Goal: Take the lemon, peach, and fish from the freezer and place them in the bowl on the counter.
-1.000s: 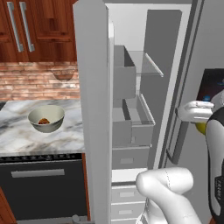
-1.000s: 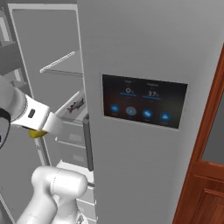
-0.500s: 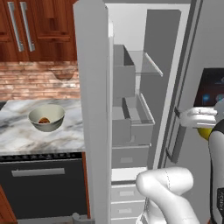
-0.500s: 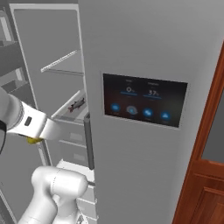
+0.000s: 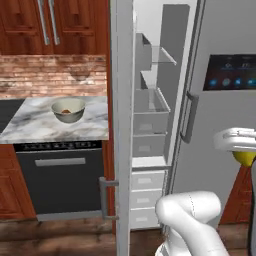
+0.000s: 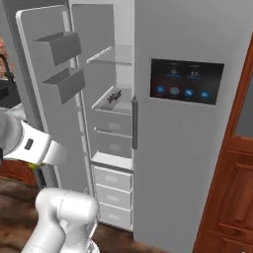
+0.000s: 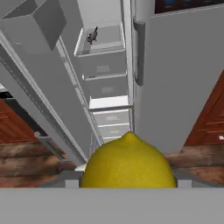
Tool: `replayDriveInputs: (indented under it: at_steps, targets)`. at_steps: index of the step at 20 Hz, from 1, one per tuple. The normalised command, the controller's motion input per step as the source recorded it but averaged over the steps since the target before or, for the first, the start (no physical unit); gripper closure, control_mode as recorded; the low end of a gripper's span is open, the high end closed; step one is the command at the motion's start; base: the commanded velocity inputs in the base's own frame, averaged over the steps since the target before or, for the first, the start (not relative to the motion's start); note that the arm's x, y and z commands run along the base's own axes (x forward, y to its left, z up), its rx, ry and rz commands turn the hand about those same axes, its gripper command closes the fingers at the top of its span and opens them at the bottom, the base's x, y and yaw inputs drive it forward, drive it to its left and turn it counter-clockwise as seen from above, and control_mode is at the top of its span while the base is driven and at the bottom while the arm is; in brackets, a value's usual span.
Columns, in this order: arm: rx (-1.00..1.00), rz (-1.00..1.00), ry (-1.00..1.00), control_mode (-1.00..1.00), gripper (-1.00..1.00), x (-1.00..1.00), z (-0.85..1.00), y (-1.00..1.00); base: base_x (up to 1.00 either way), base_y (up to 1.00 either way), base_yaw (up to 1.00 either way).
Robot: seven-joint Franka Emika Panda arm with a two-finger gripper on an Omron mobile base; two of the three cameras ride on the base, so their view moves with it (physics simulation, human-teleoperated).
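Yellow lemon [image 7: 128, 161] is held between the jaws of the gripper [image 7: 127, 181], outside the freezer [image 6: 188, 148].
In the left base view the lemon [image 5: 245, 157] shows under the white hand, in front of the closed right door. The fish [image 6: 114, 96] lies on the glass shelf inside the open freezer. The bowl [image 5: 68, 110] stands on the marble counter [image 5: 30, 127], left of the open door, with something orange-brown inside it.

The matt oval yellow lemon [image 7: 128, 162] has a dimpled skin. The tall light-grey freezer [image 6: 183, 148] looks like satin metal, its screen glossy. The veined white-and-grey marble counter [image 5: 35, 127] looks polished above dark red-brown wood cabinets [image 5: 10, 185].
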Motion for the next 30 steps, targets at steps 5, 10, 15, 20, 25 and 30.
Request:
replayDriveInputs:
  at_steps: [5, 10, 15, 20, 25, 30]
  targets:
    - [0.00, 0.00, 0.00, 1.00, 1.00, 0.00, 0.00, 0.00, -0.77, 1.00, 0.04]
    - [0.00, 0.00, 0.00, 1.00, 1.00, 0.00, 0.00, 0.00, -0.12, 1.00, 0.00]
    - [0.00, 0.00, 0.00, 1.00, 1.00, 0.00, 0.00, 0.00, 0.33, 1.00, 0.00]
    - [0.00, 0.00, 0.00, 1.00, 1.00, 0.00, 0.00, 0.00, 0.97, 1.00, -0.04]
    - [0.00, 0.00, 0.00, 1.00, 1.00, 0.00, 0.00, 0.00, 0.93, 0.94, -0.22]
    - [0.00, 0.00, 0.00, 1.00, 1.00, 0.00, 0.00, 0.00, 0.69, 0.55, -0.36]
